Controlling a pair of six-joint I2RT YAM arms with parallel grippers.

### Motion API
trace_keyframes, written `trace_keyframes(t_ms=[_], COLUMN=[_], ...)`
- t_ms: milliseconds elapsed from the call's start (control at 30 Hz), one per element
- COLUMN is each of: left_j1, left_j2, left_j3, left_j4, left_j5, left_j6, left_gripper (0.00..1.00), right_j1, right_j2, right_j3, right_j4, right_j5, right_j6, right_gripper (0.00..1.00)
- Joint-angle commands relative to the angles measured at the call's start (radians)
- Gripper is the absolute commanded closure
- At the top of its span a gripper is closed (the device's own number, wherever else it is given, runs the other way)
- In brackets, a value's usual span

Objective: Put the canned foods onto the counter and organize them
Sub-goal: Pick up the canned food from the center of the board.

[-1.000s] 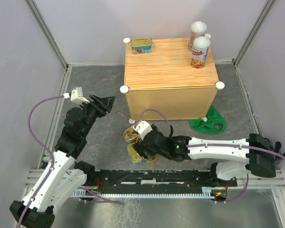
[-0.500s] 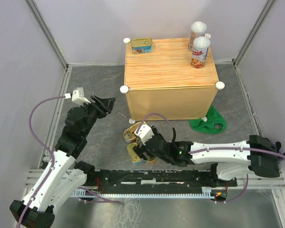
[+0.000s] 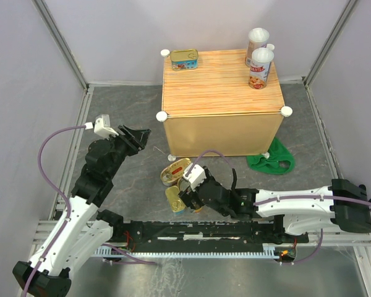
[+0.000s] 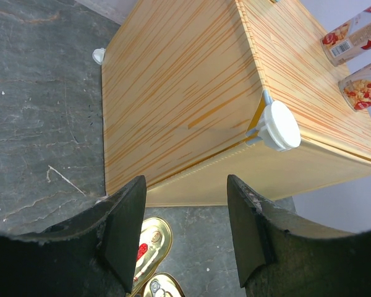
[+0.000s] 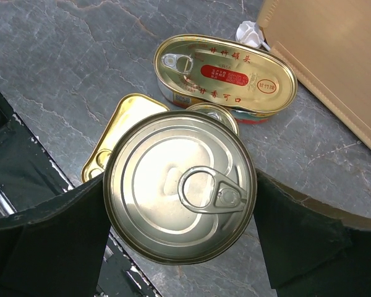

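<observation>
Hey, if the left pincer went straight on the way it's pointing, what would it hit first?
Most likely the counter, low on its near left corner; nothing shows between it and the left pincer, though depth is unclear.

The worktop point(image 3: 219, 86) is a light-wood cube with a striped plank top and left side, a plain tan front and white knobs at its corners. On its far left corner lies a rectangular tin point(image 3: 184, 59), gold lid up. At the far right corner two white-lidded cylinders point(image 3: 261, 68) stand upright, one just behind the other. On the floor point(image 3: 123, 105) near the cube's near left corner, an oval tin point(image 5: 226, 77) lies flat, its gold lid with red label and ring pull facing up. Just beside it lies a flat gold tin point(image 5: 114, 133), partly hidden. A round tin point(image 5: 173, 179), ring pull up, sits between the fingers of the right end effector point(image 5: 180, 192); whether they press on it cannot be told.
</observation>
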Motion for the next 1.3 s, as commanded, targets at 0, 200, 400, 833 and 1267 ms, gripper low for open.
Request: trace_keyframes(t_ms=[0,200,400,833,1267], left_j1=[-0.002,-0.003,-0.002,-0.003,-0.002], left_j2=[-0.014,-0.004,0.011,0.016,0.003], left_j3=[0.021,0.037,0.058,0.071,0.067], left_j4=[0.011,0.001,-0.009,-0.025,-0.023], left_j5=[0.018,0.018,0.021,0.023,0.023], left_j6=[0.031,0.039,0.055,0.068,0.069], left_gripper=[0.38,0.38,0.38,0.38,0.38], right_j1=[0.009,0.012,0.014,0.016,0.02], right_j2=[-0.029,-0.025,-0.003,0.046,0.034], right_j3=[-0.013,-0.038,-0.057,-0.072,-0.047], right_j4=[0.101,0.157,0.224,0.293,0.231], right_j5=[0.017,0.017,0.017,0.033,0.038], right_j6=[0.0,-0.001,0.0,-0.003,-0.004], right_gripper=[0.08,0.1,0.12,0.16,0.69])
